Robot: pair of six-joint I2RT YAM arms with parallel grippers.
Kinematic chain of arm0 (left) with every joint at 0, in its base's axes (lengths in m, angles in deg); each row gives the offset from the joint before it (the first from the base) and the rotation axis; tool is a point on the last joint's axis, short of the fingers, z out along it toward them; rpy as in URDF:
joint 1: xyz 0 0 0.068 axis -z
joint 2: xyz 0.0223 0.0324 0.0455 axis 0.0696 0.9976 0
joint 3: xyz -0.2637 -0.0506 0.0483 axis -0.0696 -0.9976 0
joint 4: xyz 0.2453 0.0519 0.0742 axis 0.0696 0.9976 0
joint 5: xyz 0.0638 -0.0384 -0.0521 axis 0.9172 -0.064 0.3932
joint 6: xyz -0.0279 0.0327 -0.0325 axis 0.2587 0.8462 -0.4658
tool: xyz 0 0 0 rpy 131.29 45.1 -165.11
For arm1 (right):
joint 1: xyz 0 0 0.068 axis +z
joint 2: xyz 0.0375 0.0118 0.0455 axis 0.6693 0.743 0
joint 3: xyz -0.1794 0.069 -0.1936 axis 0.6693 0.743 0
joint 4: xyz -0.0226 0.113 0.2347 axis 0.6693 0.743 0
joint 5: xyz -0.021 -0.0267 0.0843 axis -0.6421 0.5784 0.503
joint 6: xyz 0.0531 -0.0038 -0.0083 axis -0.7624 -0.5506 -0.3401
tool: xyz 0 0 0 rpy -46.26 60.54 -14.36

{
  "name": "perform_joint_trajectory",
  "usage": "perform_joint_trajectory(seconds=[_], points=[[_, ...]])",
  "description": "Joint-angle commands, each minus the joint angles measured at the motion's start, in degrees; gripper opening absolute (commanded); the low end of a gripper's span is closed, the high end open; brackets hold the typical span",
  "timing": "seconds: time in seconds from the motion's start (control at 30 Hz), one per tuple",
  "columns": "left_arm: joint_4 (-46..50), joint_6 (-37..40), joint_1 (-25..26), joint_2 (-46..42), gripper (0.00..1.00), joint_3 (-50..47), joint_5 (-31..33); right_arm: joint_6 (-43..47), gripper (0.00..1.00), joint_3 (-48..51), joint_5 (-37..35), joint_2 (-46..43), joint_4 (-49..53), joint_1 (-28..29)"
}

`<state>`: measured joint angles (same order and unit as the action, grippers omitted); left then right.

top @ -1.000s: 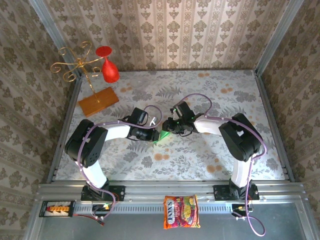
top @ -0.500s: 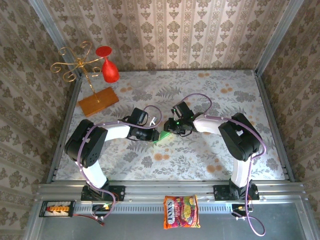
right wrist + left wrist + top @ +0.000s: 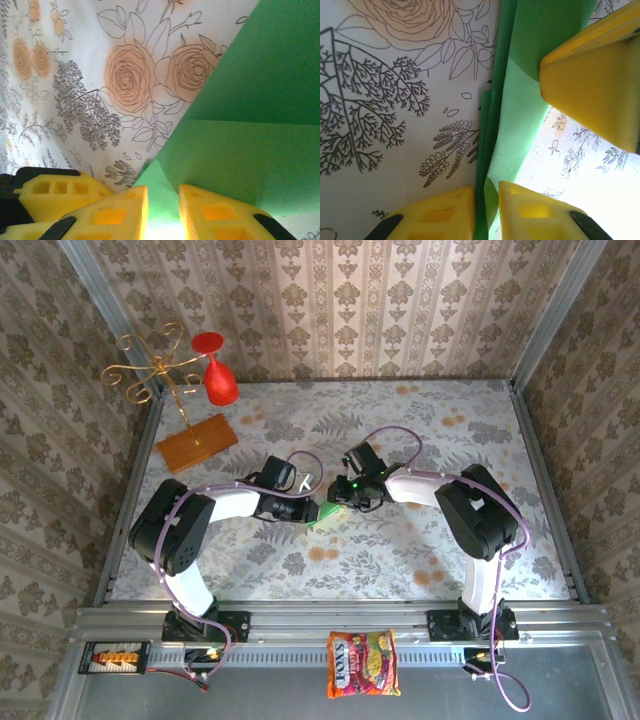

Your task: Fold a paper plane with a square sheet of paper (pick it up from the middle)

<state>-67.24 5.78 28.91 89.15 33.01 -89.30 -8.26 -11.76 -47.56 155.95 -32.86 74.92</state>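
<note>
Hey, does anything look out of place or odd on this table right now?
One thing: a snack packet lies on the metal ledge in front of the flowered table, and it seems unrelated to the folding. The green paper looks fine, pinched by the left fingers only.

Worktop point(image 3: 420, 550), grey and orange floral print; orange-brown board point(image 3: 197, 443) at its far-left corner; gold wire stand point(image 3: 150, 365) rising from the board; red goblet point(image 3: 219, 382) hung upside down, just beyond the board; red-yellow snack packet point(image 3: 362, 663) well nearer than the board and to its right, on the metal rail point(image 3: 300, 625).
</note>
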Motion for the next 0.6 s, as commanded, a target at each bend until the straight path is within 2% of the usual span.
perform_joint_trajectory(seconds=[0.0,0.57], points=[[0.0,-1.1,1.3,3.4,0.2,-2.6,2.5,0.2,0.23,-1.5,-0.8,1.6,2.8,0.2],[-0.5,-1.2,1.1,2.5,0.21,-3.4,2.1,1.2,0.24,-3.0,-0.5,3.3,5.1,0.2]])
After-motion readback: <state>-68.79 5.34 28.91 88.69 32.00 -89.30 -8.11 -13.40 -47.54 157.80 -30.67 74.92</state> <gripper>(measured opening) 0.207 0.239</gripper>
